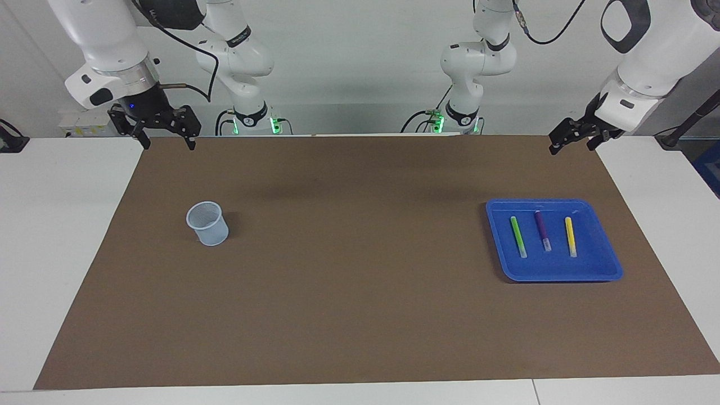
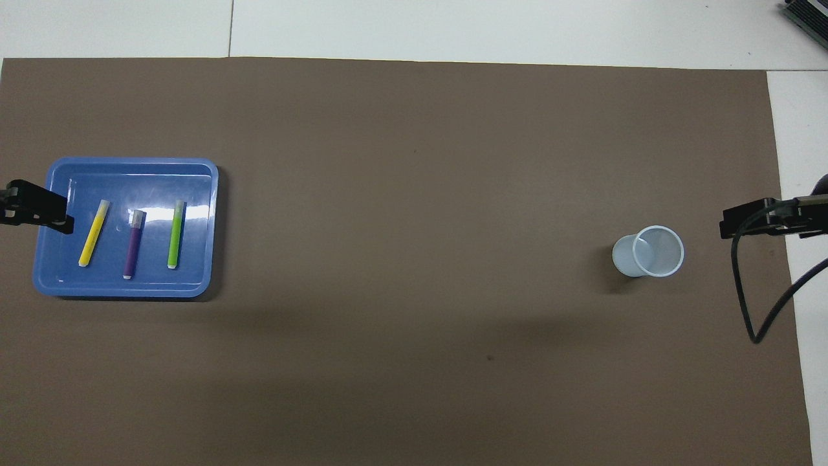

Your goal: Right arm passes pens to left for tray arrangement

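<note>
Three pens (image 1: 543, 233) – in tray (image 1: 562, 274) | cup (image 1: 208, 224) – holds nothing

Two glossy white robot arms with rounded segments are shown. The right arm (image 1: 107, 50) is fitted with a silver wrist ring, a looping black cable and a black gripper (image 1: 167, 139) bearing a small blue light. The left arm (image 1: 647, 50) is marked by a dark grey joint patch and ends in a plain black gripper (image 1: 571, 140). Green lights glow at both bases.
</note>
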`<state>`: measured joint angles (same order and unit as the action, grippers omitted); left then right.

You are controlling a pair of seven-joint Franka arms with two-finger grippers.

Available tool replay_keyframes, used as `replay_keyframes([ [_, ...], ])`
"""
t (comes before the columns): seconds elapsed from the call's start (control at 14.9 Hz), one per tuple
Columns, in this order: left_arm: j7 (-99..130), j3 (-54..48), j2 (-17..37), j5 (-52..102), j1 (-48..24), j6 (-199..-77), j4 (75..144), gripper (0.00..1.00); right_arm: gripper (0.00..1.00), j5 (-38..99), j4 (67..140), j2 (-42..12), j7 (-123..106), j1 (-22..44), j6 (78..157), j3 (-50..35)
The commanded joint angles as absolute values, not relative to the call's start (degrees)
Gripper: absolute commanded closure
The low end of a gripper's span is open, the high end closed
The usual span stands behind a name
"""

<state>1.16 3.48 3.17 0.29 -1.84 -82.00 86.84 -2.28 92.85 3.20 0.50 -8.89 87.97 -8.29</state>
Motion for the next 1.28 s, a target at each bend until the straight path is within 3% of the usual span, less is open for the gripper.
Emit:
replay_keyframes([
  [0.0,1.49,4.31,2.64,1.05,-2.46,-82.97,88.33,0.0,0.0,-3.69,91.15,2.37,0.53,-10.02,86.66,-9.32],
  [0.4,1.49,4.22,0.35,1.05,-2.29,-83.04,92.28,0.0,0.0,-0.7,90.09,1.85,0.62,-10.37,86.22,-8.88],
  [0.74,1.32,4.22,-4.3,0.97,-2.29,-88.59,102.91,0.0,0.0,-0.62,90.09,1.85,0.79,-10.28,86.31,-8.96],
  [1.21,0.79,4.13,-2.82,0.88,-1.85,-91.93,100.2,0.0,0.0,-0.7,90.09,1.76,0.88,-10.2,86.57,-8.96],
])
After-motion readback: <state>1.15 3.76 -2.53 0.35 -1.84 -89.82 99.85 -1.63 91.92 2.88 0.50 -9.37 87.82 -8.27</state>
